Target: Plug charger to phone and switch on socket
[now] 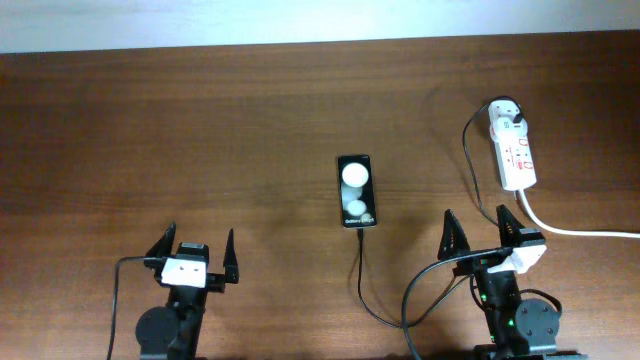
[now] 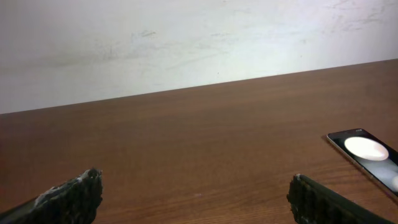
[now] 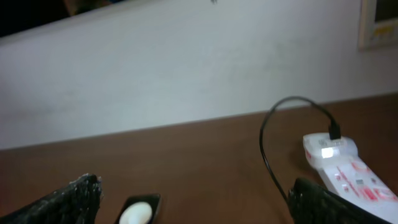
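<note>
2 sets of jaws, both spread wide and holding nothing. where's the work?

the phone point(image 1: 357, 190) lies face up mid-tabletop point(image 1: 200, 130). the charger point(image 1: 360, 270) runs its black cable up to the phone's near edge; i can't tell if the tip is seated. the socket point(image 1: 515, 155) sits far right.

so how would you go about it?

the right gripper point(image 1: 476, 215) is nearest, i'd say. if the tip is loose, pinch just behind it and push straight in, with the left gripper point(image 1: 201, 232) steadying the phone. then close up and press squarely on the socket's switch point(image 1: 521, 152), so the strip doesn't skid.
</note>
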{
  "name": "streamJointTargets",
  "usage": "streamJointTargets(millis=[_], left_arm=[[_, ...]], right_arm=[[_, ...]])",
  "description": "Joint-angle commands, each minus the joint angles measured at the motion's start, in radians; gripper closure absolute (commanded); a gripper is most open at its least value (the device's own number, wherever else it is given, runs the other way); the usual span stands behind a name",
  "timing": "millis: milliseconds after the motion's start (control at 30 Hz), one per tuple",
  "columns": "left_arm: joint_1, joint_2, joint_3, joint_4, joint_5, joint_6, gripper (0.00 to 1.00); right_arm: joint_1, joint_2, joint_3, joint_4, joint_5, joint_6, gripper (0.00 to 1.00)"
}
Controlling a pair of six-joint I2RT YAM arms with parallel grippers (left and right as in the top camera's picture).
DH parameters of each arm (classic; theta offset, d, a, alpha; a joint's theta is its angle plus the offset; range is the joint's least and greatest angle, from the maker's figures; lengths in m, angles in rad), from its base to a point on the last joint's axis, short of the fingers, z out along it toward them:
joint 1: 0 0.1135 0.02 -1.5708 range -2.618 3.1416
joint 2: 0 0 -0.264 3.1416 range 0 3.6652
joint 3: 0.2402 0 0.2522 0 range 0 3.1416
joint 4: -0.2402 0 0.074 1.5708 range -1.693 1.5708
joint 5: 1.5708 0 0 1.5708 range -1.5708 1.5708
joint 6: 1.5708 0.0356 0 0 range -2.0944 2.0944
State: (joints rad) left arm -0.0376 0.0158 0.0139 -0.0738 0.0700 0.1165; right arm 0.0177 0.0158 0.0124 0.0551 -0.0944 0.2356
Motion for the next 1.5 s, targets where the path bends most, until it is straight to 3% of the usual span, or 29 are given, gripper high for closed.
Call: streamJointTargets(millis=[0, 67, 533, 667, 1467], left_arm=[[0.003, -0.004, -0.005, -0.002, -0.007, 0.016, 0.01], [0.003, -0.004, -0.005, -0.002, -0.007, 0.016, 0.01], [0.003, -0.004, -0.005, -0.002, -0.007, 0.016, 0.01], [0.003, -0.004, -0.005, -0.002, -0.007, 0.016, 0.01], [0.003, -0.004, -0.005, -0.002, -0.007, 0.016, 0.01]], right_arm=[[-0.008, -0.013, -0.007, -0.055, 0.028, 0.004, 0.01], [-0.008, -0.013, -0.007, -0.133, 0.047, 0.003, 0.01], [-0.008, -0.013, -0.007, -0.134, 0.089, -0.051, 0.01], [-0.008, -0.013, -0.007, -0.134, 0.088, -0.221, 0.01], [-0.007, -0.013, -0.007, -0.134, 0.088, -0.224, 0.01]])
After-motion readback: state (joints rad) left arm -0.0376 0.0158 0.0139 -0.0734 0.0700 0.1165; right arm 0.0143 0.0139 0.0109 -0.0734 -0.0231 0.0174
